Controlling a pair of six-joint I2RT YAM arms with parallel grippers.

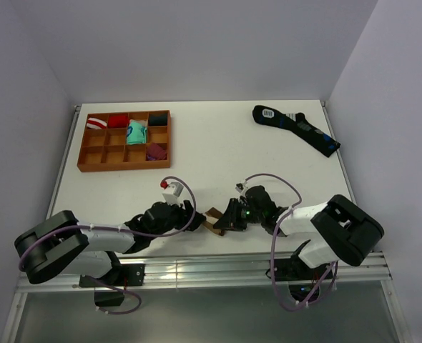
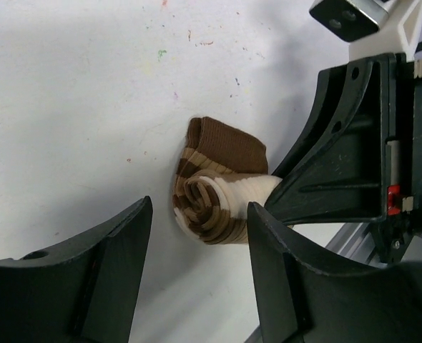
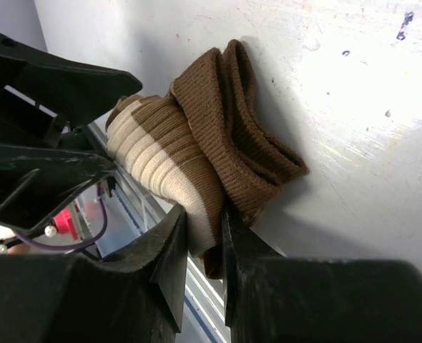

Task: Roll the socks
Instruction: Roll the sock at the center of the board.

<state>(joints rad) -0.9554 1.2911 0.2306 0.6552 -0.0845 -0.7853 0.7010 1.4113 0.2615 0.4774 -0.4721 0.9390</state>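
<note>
Bent low and inward along near edge of table point(image 1: 218, 143), wrists facing. Pinching a fold of the rolled socks point(image 3: 218, 114) with right gripper point(image 3: 204, 243), nearly closed. Closing left gripper point(image 2: 200, 214) just before the roll, holding nothing. From above, mostly hidden by both grippers. Far left in tray point(image 1: 123, 168): bundles point(image 1: 135, 133) in several compartments.

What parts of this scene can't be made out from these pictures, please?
- Top view: the socks mostly hidden between the left gripper and right gripper.
- Right wrist view: the roll's lower end, hidden between the right gripper's fingers.
- Left wrist view: the roll's right side, behind the right gripper.
- Top view: label on the black sock, too small to read.
</note>
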